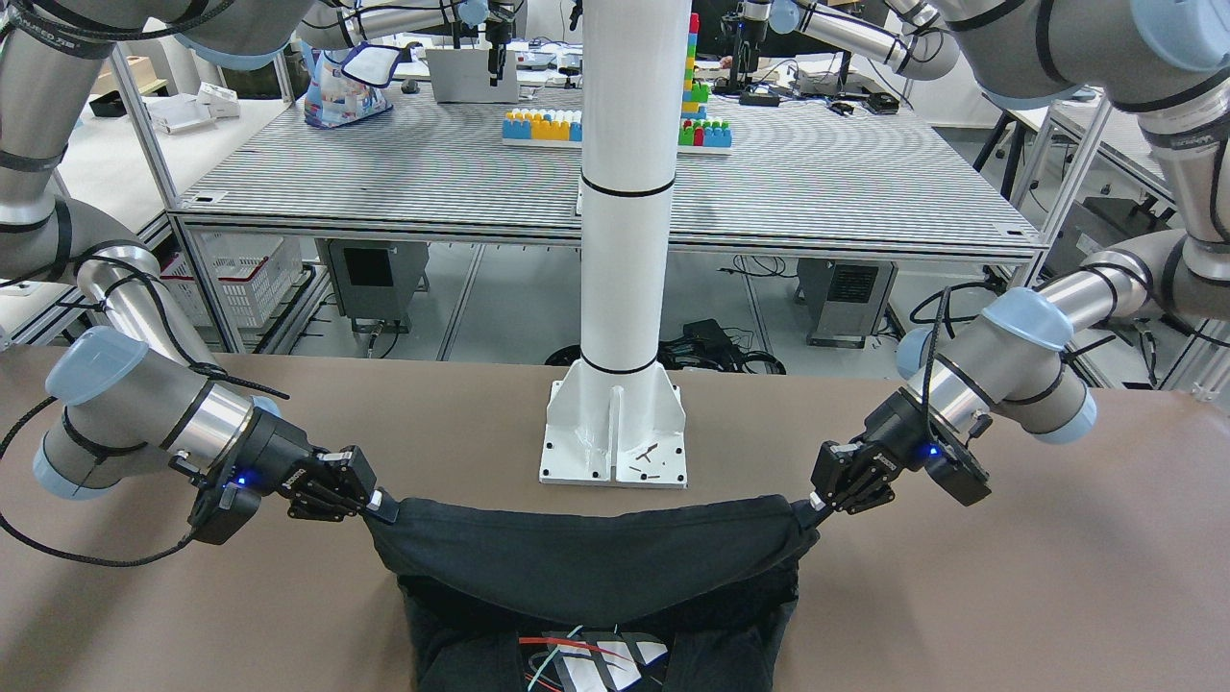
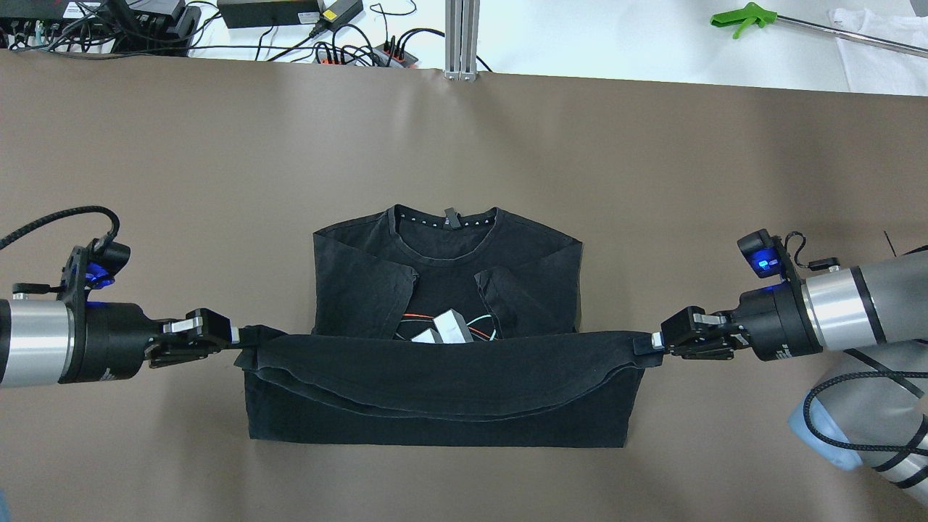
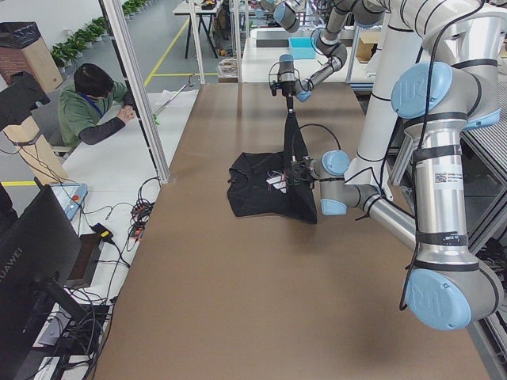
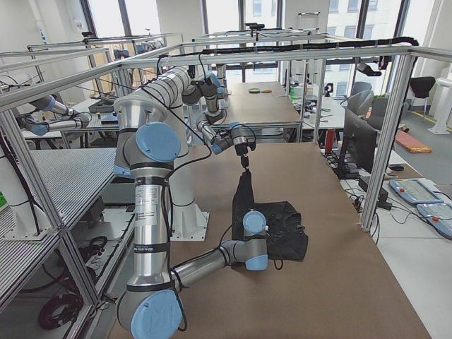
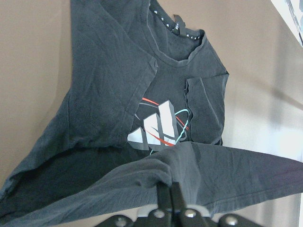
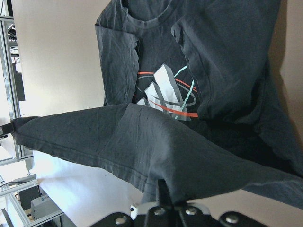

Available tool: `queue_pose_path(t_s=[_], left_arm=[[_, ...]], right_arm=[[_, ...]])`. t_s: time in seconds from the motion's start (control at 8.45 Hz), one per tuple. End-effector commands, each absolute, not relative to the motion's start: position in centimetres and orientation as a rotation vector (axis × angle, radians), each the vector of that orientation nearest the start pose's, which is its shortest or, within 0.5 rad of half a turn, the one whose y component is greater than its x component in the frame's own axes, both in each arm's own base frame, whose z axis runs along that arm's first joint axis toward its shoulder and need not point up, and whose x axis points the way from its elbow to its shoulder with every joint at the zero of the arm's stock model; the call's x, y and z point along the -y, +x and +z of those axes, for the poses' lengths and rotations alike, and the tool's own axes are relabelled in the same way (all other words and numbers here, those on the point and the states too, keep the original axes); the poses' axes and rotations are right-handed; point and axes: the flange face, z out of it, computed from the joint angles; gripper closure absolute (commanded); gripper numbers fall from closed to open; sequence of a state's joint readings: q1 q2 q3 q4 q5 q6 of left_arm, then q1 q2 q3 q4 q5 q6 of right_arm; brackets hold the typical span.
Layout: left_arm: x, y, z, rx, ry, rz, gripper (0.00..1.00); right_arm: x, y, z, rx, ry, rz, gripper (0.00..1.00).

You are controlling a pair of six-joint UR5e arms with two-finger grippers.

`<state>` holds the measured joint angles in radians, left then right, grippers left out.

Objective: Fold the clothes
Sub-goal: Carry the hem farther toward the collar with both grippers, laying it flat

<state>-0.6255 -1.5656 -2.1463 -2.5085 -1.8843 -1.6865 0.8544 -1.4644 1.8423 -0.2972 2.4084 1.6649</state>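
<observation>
Front-facing view: the black T-shirt (image 1: 596,562) lies on the brown table (image 1: 1009,596) in front of the white pillar (image 1: 625,240). No lettering on it can be read here. The left gripper (image 1: 815,504) and right gripper (image 1: 382,506) each pinch one end of the raised hem, which sags between them above the rest of the shirt.

Overhead view: the chest print (image 2: 444,328) shows white slanted bars crossed by red and teal lines, with no legible word. The neck label (image 2: 451,217) is too small to read. The hem spans the shirt's middle from one clenched gripper to the other, and both sleeves are folded inward.

Left side view: a monitor (image 3: 32,269) reads HUAWEI, and a person (image 3: 91,107) sits beside the table.

Wrist views: each gripper's jaws are clamped on a fold of hem, with the print beyond.
</observation>
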Motion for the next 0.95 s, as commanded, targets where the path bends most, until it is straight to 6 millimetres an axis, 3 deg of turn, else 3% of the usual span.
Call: queue_pose_path(t_s=[0.0,0.24,0.59,0.83], left_arm=[[35.2,28.2,28.7,-1.499,0.143,-0.414,1.0],[37.4,29.7,29.7,-1.476,0.153,-0.435,1.0],[42.6,32.7,30.1,-1.452,0.203,-0.499,1.0],[44.5,32.5,31.3,-1.42,0.223,-0.522,1.0]], right_arm=[[41.3,-27.0,33.5,1.575,0.103,0.118,1.0],[43.0,-27.9,33.3,1.5,0.171,0.137,1.0],[45.9,-29.4,33.6,1.435,0.236,0.23,1.0],[47.8,-30.6,34.5,1.407,0.265,0.28,1.0]])
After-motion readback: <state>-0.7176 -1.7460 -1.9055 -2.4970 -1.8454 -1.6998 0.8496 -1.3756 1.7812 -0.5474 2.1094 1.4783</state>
